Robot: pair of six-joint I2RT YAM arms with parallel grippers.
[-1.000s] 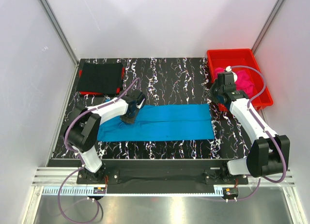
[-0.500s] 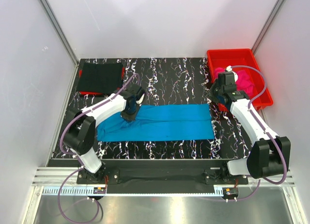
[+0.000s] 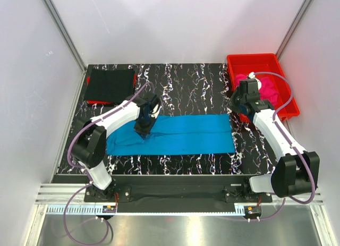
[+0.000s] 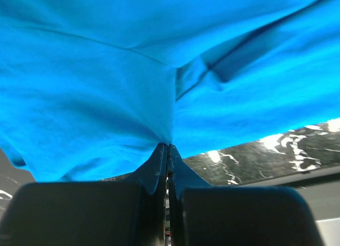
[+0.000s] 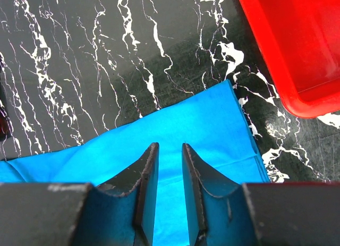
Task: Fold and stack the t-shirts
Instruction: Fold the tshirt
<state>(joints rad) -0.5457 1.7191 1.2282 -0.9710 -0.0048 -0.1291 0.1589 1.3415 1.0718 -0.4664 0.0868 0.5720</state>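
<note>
Moved since earlier: left tool shifted slightly to the right, on bright turquoise-blue cloth t-shirt spread across black marbled worktop | left wrist: tool clamped on a turquoise fold | right wrist: right tool narrowly parted, holding nothing, above shirt's corner near red plastic bin

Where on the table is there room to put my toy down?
Best spot: the bare table behind the blue shirt, between the black shirt and the red bin. A thin strip runs in front of the blue shirt. Crowded: the middle, where the left gripper pinches it.
</note>
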